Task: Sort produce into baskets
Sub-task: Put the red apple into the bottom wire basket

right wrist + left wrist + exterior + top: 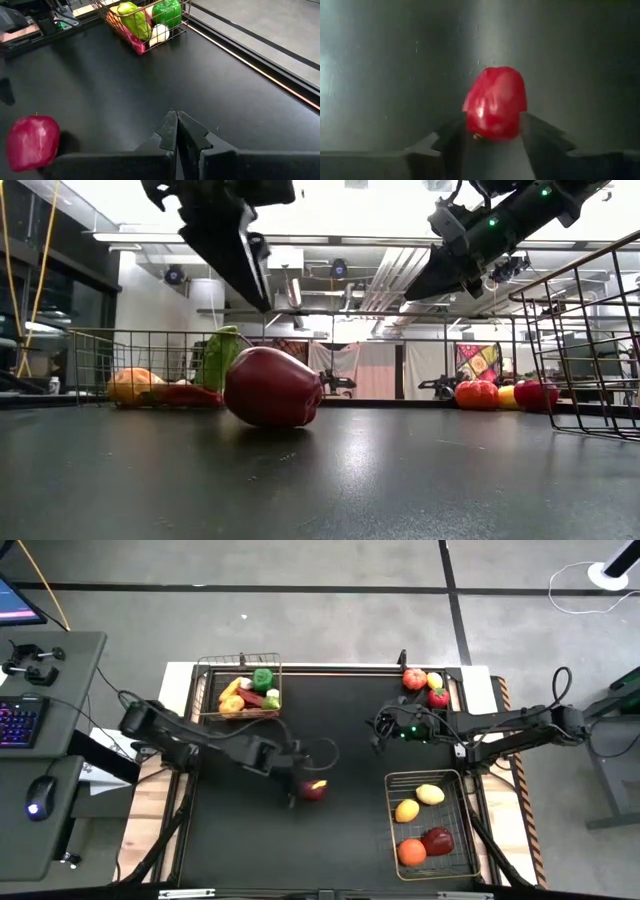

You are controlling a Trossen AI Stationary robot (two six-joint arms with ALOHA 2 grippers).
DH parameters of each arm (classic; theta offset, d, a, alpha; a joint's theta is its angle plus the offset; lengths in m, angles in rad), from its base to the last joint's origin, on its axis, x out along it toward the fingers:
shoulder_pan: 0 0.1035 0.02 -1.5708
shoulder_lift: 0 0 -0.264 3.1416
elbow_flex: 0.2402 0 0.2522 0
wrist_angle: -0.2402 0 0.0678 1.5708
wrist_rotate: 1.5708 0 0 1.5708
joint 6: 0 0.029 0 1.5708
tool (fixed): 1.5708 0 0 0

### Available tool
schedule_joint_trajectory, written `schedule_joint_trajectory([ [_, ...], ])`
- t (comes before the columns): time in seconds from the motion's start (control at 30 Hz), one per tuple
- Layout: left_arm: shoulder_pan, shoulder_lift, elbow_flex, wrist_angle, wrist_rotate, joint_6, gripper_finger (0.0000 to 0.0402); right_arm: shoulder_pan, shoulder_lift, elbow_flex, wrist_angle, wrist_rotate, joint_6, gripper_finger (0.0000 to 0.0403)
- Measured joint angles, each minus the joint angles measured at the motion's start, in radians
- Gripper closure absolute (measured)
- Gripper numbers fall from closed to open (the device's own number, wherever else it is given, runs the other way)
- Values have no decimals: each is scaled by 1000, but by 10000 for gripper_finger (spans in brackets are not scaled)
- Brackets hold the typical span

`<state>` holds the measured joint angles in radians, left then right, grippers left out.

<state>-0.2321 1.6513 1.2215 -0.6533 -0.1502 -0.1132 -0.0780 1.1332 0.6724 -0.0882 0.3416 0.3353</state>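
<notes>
A dark-red apple (315, 790) lies on its side on the black table (350, 770), near the middle; it also shows in the low view (270, 387). My left gripper (301, 787) hangs just above it, open, one finger on either side of it in the left wrist view, touching nothing. My right gripper (176, 122) is shut and empty, held above the table right of centre (383, 732). The coppery basket (206, 690) at the far left holds a green pepper, a yellow piece and others. The silvery basket (465, 825) at the near right holds two lemons, an orange and a dark-red apple.
Three loose pieces, a red apple (413, 678), a yellow piece (434, 681) and a red one (438, 697), lie at the far right edge. A desk with keyboard and mouse (38, 795) stands left of the table. Bare black tabletop lies between the two baskets.
</notes>
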Motion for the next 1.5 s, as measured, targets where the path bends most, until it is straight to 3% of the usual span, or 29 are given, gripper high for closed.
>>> schedule_joint_trajectory([
  [0.23, 24, 225, 283, -311, 30, 122, 144, 0, 0, 0, -8, 0, -2, 403],
  [0.47, -16, 352, 407, -387, -44, 247, 101, 0, 0, 0, -46, 0, -3, 403],
  [0.6, -24, 367, 416, -386, -51, 283, 99, 0, 0, 0, -47, 0, -3, 403],
  [0.8, 0, 367, 415, -384, 21, 283, 98, 0, 0, 0, -47, 0, -2, 403],
  [1.2, 78, 367, 330, -270, 154, 256, 98, 0, 0, 0, -46, 0, 4, 403],
  [1.5, 81, 360, 250, -215, 174, 237, 98, 0, 0, 0, -45, 0, 4, 403],
])
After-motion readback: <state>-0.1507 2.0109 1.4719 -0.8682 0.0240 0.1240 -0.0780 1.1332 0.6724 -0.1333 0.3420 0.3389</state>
